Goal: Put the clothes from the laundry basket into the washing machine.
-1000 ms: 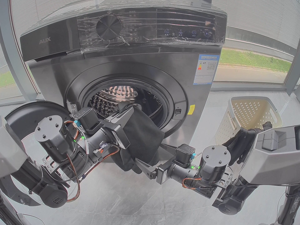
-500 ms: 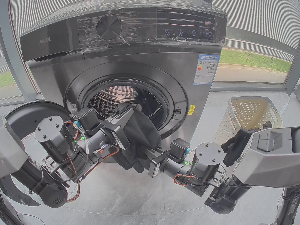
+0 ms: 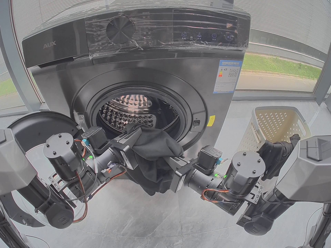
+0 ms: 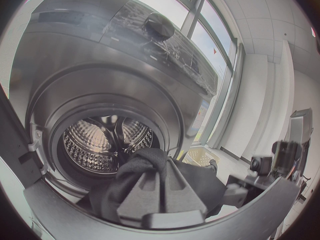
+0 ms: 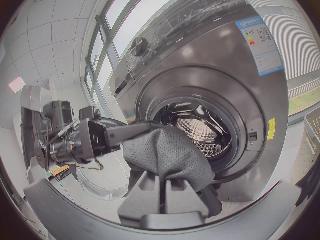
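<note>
Plainly, the black perforated mesh garment (image 3: 155, 152) is soft, light cloth. It sags in a loose bundle between the two claws and hangs below them, just outside the lower rim of the open port of the dark grey front-loading washing machine (image 3: 138, 69).

The left gripper (image 3: 133, 131) has its fingers pinched tight on a gathered fold at the top of the cloth, nearest the port. The right gripper (image 3: 174, 162) is likewise clamped on a fold at the bundle's outer side.

I judge it will not slip from pinches like these, but it has no stiffness. Any tail left hanging could catch on the port's lower lip, so the holds belong on bunched folds, with the slack lifted over the rim.

The ribbed steel drum (image 3: 127, 112) is partly screened by the garment, and its floor is out of sight, so I cannot tell whether anything lies inside. The garment's shape, and which part each claw grips, cannot be made out.

A cream perforated plastic laundry basket (image 3: 276, 121) stands on the floor off the machine's right corner. A second dark garment (image 3: 276, 152) is draped over its near rim, partly behind the right arm, and the basket's bottom is hidden.
</note>
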You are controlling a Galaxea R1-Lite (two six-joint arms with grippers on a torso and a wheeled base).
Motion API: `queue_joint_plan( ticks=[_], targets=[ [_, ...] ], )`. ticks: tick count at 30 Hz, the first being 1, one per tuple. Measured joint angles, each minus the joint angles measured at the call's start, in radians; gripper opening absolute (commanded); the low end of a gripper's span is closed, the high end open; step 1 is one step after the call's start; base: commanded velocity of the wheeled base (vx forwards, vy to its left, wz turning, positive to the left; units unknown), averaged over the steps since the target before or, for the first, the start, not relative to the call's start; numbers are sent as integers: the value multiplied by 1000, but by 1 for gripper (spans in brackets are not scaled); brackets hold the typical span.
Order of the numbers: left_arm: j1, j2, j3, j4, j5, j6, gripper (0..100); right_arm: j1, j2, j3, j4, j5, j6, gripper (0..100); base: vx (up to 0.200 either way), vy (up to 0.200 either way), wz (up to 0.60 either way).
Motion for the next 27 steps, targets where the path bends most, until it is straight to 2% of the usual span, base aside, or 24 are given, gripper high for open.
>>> queue_joint_plan(
  ticks=[14,23,27],
  targets=[
    [25,10,21,-1,-1,4,100,-10,-39,-24,1,1,0,0,0,0,0],
    [1,12,61,-1,-6,12,100,-13,-39,-38,1,1,0,0,0,0,0],
    [0,12,83,-1,-37,18,100,-11,-40,-40,1,1,0,0,0,0,0]
  ],
)
